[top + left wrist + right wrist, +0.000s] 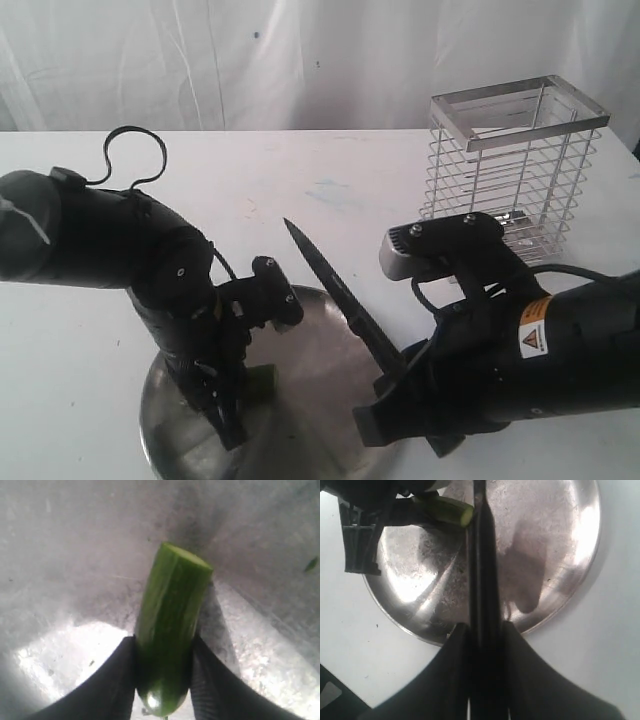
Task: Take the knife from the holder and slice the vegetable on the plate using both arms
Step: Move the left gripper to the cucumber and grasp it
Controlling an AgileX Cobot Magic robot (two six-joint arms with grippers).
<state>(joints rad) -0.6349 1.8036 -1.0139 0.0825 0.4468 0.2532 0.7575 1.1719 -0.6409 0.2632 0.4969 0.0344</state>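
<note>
The vegetable (170,640), glossy dark green with a pale cut end, is clasped between the left end effector (164,647) fingers above the dull steel plate (320,345). The dark-bladed knife (335,285) is gripped by the right end effector (485,626), tilted upward over the plate. The wire holder (515,170) is stood upright on the tabletop (300,180), well apart.

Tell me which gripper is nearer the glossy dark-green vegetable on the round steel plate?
Left. The left gripper is clamped on the vegetable; the right gripper is apart, holding a dark knife near it.
</note>
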